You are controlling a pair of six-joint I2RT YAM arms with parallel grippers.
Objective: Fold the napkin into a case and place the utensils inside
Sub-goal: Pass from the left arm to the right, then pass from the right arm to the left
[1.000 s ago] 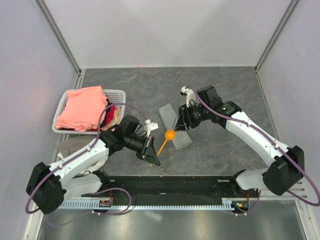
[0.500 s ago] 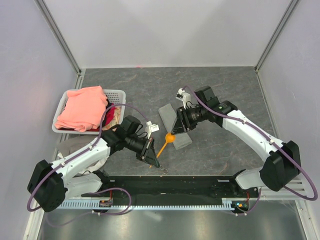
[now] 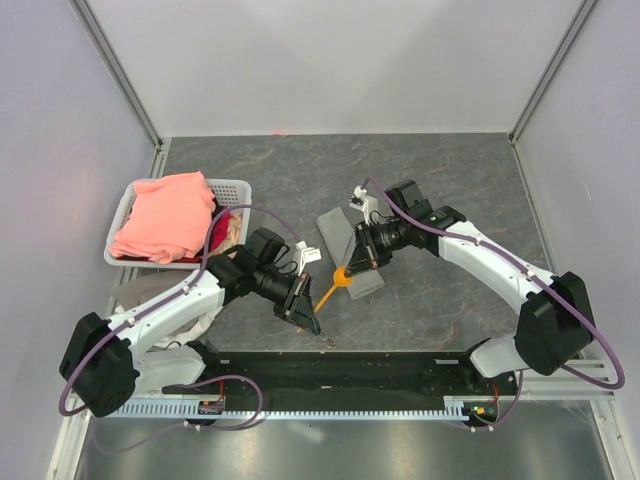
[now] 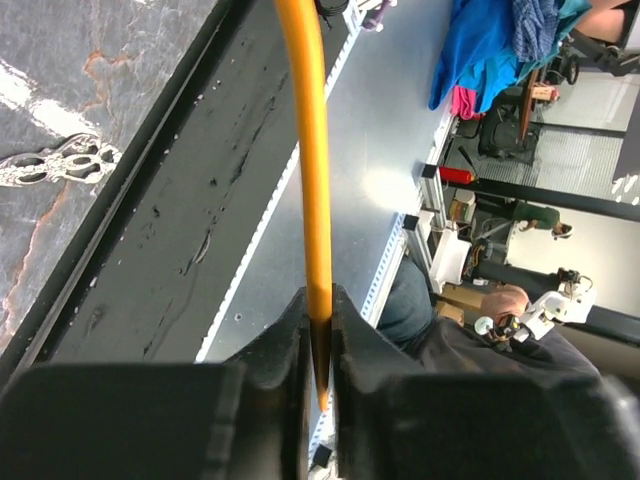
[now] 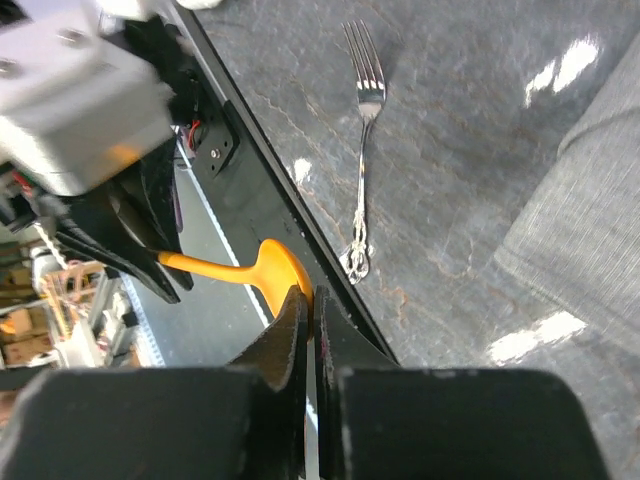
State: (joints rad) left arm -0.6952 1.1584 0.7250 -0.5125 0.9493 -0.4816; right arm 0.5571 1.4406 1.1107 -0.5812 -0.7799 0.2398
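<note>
Left fingers [image 4: 285,345] clamping the spoon [image 3: 333,286] by its handle tip. Bowl leading, long axis running diagonally from the near edge toward mid-table.

Case [image 3: 336,230] lying mid-table [image 3: 450,170], its near end just beside the bowl. Right fingers [image 5: 287,340] clenching tight on the rim of the spoon's bowl.

Left arm handing the spoon over to the right arm.

Fork [image 5: 363,160] lying by the near edge, clear of the path. Basket [image 3: 232,187] sitting at the left edge.
</note>
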